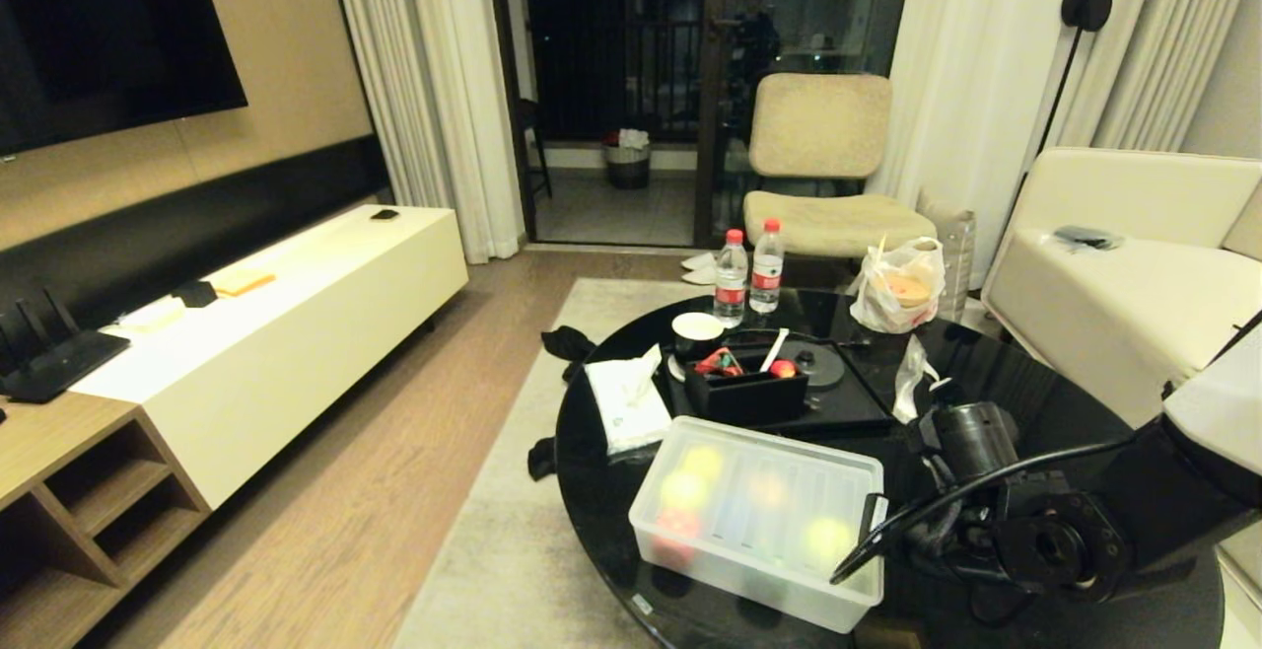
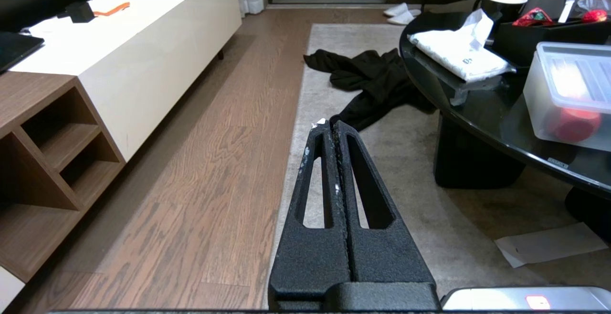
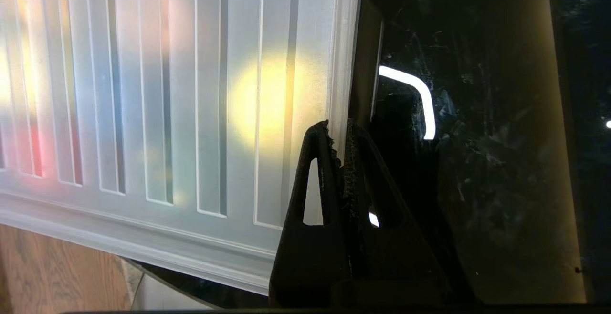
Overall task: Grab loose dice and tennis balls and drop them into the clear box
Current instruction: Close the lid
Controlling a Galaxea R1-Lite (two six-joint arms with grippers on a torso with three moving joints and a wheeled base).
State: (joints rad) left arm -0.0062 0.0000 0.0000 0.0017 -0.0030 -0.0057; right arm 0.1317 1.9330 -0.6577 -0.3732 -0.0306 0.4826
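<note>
Head view — tennis balls [image 1: 826,539] blurred under lid [image 1: 779,491]

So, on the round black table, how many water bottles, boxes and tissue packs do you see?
water bottles: 2
clear box: 1
black organiser box: 1
tissue pack: 1
Total: 5

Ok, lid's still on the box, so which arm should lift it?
Right. The right gripper, shut, sits at the lid's edge on the clear box. The left gripper, also shut, hangs over the rug, off the table.
</note>
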